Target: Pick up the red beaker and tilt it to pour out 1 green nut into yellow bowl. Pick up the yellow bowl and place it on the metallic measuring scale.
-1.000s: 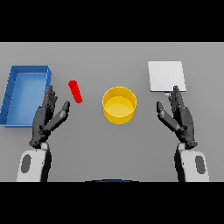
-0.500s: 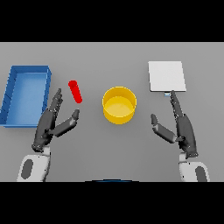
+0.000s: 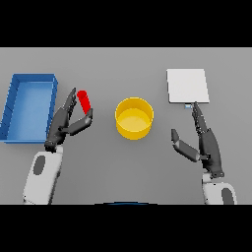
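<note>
A slim red beaker (image 3: 84, 101) stands on the table left of centre. My left hand (image 3: 66, 121) is right beside it, fingers straight along its left side and thumb spread below it, open and not closed on it. The yellow bowl (image 3: 134, 118) sits in the middle of the table; its inside looks plain yellow. The metallic measuring scale (image 3: 187, 85) is a pale square plate at the back right. My right hand (image 3: 205, 141) is open in front of the scale, fingers pointing towards it, thumb spread to the left. No green nut shows.
A blue open tray (image 3: 15, 92) lies at the far left, just beyond my left hand.
My left hand has moved forward and right, up to the red beaker. My right hand has drawn back a little and turned edge-on, thumb spread out.
</note>
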`<state>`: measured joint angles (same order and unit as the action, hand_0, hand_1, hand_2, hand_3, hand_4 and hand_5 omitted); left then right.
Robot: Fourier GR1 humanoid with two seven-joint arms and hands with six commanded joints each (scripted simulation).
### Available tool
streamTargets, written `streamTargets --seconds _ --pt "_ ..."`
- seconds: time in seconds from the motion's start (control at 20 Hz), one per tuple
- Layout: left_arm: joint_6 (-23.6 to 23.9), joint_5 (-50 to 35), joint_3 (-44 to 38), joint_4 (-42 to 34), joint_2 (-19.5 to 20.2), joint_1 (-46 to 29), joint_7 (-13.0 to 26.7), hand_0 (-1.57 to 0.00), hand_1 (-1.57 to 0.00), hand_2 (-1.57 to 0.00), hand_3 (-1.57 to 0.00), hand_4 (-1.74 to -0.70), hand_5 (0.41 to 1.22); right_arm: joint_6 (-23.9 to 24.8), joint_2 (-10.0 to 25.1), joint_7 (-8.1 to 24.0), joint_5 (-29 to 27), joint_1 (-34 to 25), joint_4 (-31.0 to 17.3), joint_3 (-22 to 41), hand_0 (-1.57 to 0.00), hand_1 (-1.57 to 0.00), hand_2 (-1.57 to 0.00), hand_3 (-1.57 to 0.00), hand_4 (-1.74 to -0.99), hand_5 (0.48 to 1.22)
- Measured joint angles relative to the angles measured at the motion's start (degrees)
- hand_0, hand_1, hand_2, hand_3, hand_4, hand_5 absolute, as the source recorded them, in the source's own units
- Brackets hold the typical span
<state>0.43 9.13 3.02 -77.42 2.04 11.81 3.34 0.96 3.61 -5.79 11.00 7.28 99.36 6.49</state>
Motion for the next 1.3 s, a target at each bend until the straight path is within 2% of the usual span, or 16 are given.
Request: streamTargets --seconds 0.15,0.4,0.55,0.75,0.9,0.95,1.0,1.05,1.15,1.3 --pt "0.12 -0.59 -1.72 6.05 -0.25 2.64 -2.32 0.0 0.0 0.0 0.0 -1.34 0.717 -0.2 0.05 1.41 -0.28 -0.65 -0.16 -0.11 0.0 0.0 0.0 0.0 -1.341 0.689" --pt "0.43 -0.91 -3.56 12.58 -0.22 8.93 -4.59 0.0 0.0 0.0 0.0 -1.32 0.711 -0.24 -0.2 0.84 -0.6 0.63 0.26 -0.12 0.0 0.0 0.0 0.0 -1.333 0.687" --pt "0.58 -0.42 -4.0 16.29 -0.2 11.84 -4.34 0.0 0.0 0.0 0.0 -1.31 0.703 -0.11 -0.05 0.46 -0.62 -0.17 -0.02 -0.39 0.0 0.0 0.0 0.0 -1.329 0.684" --pt "0.5 -0.55 -4.83 19.91 -0.21 14.72 -5.71 0.0 0.0 0.0 0.0 -1.33 0.715 -0.24 -0.32 0.36 -0.36 0.55 0.23 0.1 0.0 0.0 0.0 0.0 -1.311 0.682" --pt "0.43 -0.81 -5.34 22.36 -0.76 16.37 -8.58 0.0 0.0 -0.03 0.0 -1.39 0.752 -0.39 0.17 1.15 -0.82 0.33 0.49 -0.4 0.0 0.0 0.0 0.0 -1.295 0.683" --pt "1.14 -0.85 -5.58 23.39 -1.51 16.72 -8.94 -0.08 -0.08 -0.12 -0.08 -1.42 0.77 -0.01 0.08 1.14 -0.32 0.22 0.54 -0.28 0.0 0.0 0.0 0.0 -1.291 0.684" --pt "1.52 -1.24 -6.05 23.55 -1.76 16.99 -9.39 -0.25 -0.28 -0.31 -0.22 -1.44 0.795 -0.04 0.42 0.9 -0.19 0.14 0.42 -0.42 0.0 0.0 0.0 0.0 -1.289 0.684" --pt "1.84 -1.72 -6.84 24.34 -1.69 17.41 -8.77 -0.46 -0.48 -0.5 -0.49 -1.44 0.881 0.22 0.12 1.22 -0.21 -0.63 -0.36 -0.55 0.0 0.0 0.0 0.0 -1.286 0.685" --pt "4.65 -1.02 -7.36 25.92 -2.68 18.37 -9.4 -0.86 -0.87 -0.89 -0.88 -1.44 1.003 0.11 0.16 0.64 -0.17 -0.27 0.16 -0.39 0.0 0.0 0.0 0.0 -1.283 0.683" --pt "6.3 1.37 -6.82 27.07 -2.84 19.35 -10.69 -1.21 -1.21 -1.22 -1.22 -1.45 1.109 0.13 -0.08 1.0 -0.04 -0.29 -0.44 -0.27 0.0 0.0 0.0 0.0 -1.291 0.684"
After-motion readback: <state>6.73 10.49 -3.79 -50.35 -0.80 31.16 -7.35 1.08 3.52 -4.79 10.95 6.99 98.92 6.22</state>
